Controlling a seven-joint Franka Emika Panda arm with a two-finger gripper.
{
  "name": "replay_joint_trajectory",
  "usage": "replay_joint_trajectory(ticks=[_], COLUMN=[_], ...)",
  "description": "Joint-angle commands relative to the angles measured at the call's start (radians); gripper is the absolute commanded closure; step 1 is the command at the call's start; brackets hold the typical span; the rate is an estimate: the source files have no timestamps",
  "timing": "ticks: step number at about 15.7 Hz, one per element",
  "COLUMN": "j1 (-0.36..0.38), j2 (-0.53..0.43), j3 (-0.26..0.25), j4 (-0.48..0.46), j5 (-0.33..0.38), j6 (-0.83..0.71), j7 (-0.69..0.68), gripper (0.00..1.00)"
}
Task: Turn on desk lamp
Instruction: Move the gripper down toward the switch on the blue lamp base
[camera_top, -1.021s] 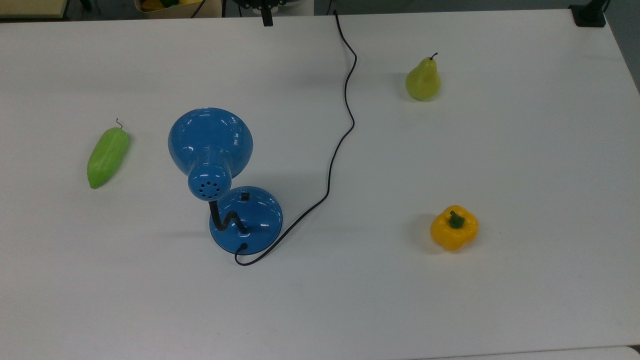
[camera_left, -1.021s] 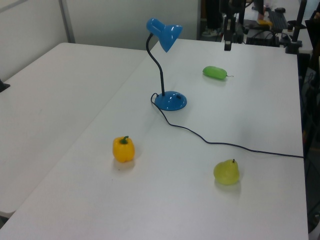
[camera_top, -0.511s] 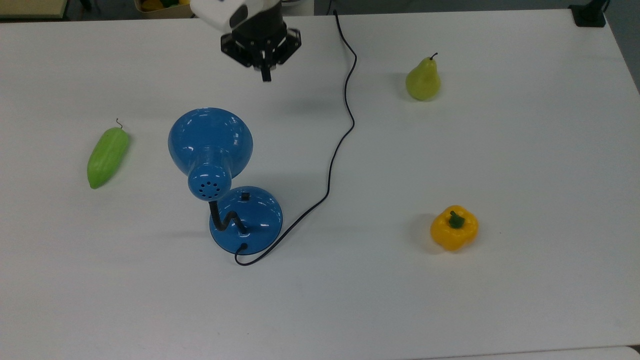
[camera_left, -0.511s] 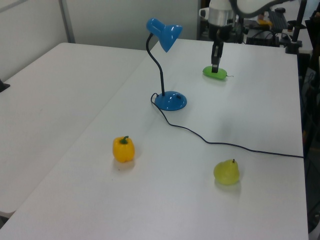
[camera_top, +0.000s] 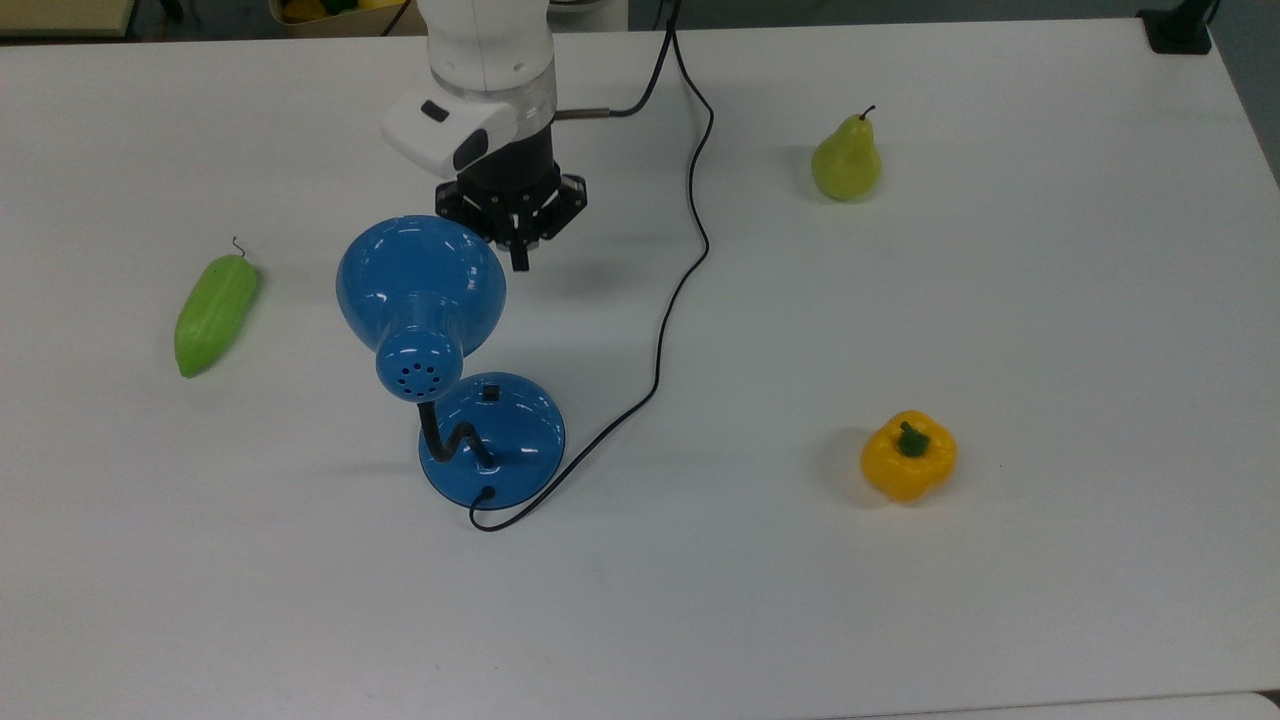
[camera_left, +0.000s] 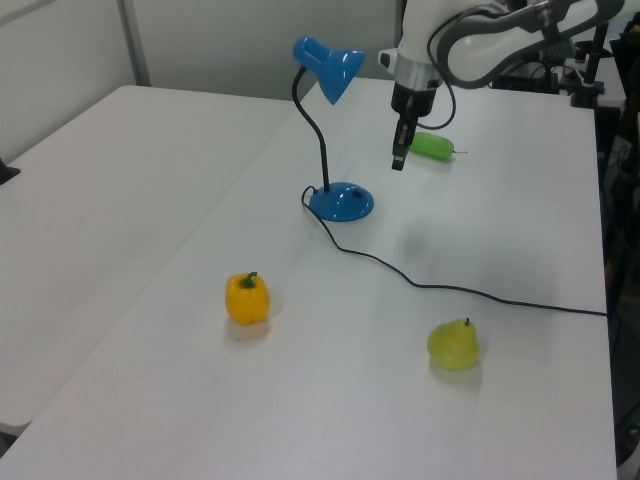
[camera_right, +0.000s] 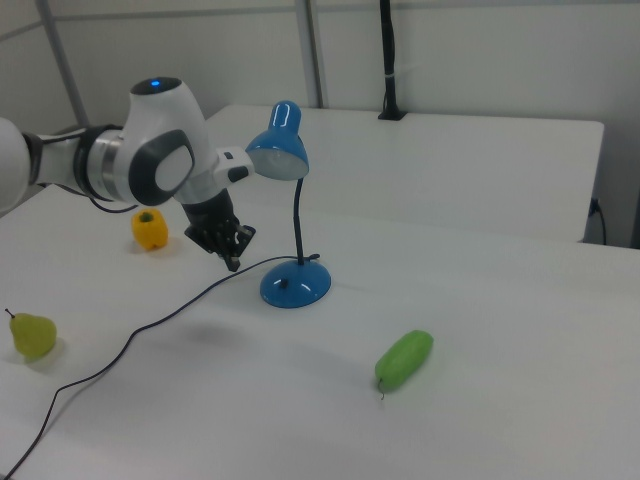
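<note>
Arm: glossy white rounded shells, grey bands at joints; small blue light on top of round joint cap in right view. White wrist block with dark oval button. Below it black cylindrical flange, black angular hand body. Pincer (camera_top: 519, 258) black, narrow, tips close together. Thin black cable with metal plug at wrist side

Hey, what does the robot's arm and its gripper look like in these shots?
The arm is glossy white with rounded joint housings and dark grey bands between segments; a small blue light glows atop one joint. A black cable runs off its wrist. The gripper is black, on a black flange, tapering to slim dark fingers.
</note>
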Motion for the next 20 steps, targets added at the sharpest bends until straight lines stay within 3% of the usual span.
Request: replay_joint_trajectory(ticks=[1,11,20], j1=[-0.009,-0.023,-0.023], j2=[0.04,0.102,0.182], j3=[-0.005,-0.005,-0.009], j4=[-0.023,-0.098,-0.082], j5=[-0.013,0.008,0.01], j6=[0.146,0.493,0.614], j7=[-0.007,0.055,0.079], gripper=[1.0,1.0,1.0])
